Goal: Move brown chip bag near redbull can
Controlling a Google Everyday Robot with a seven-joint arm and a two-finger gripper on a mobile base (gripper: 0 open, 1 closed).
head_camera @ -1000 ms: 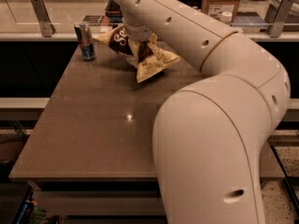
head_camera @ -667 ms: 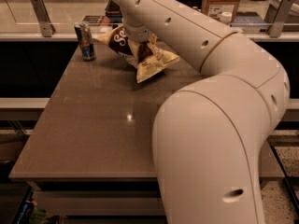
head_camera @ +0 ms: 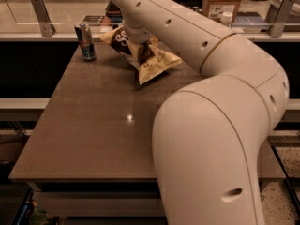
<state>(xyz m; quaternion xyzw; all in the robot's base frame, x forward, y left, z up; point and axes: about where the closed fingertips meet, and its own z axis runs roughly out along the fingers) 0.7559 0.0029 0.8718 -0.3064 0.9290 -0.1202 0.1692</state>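
The brown chip bag (head_camera: 153,61) sits toward the far edge of the desk (head_camera: 103,130), somewhat left of the middle of that edge. Its pale yellow end points toward the near right corner and its dark middle is tucked under the arm. In the camera view the pincer (head_camera: 139,44) comes down from above onto the bag's dark middle. The wrist hides the contact, so I cannot tell whether it is wide, narrow or clamped on the bag. The bag looks crumpled and tilted, with one end raised, but I cannot say whether it hangs free or rests on the desk.

The redbull can (head_camera: 85,41) stands upright close to the far left corner. It is a little to the left of the bag and apart from it, with a strip of bare desk between them.

By my judgement the task is nearly done, since the bag already lies near the can on the same far side of the desk. What seems left is a small shift toward the far left corner if a closer spot is wanted. After that the pincer has to be drawn away without knocking the slim can.
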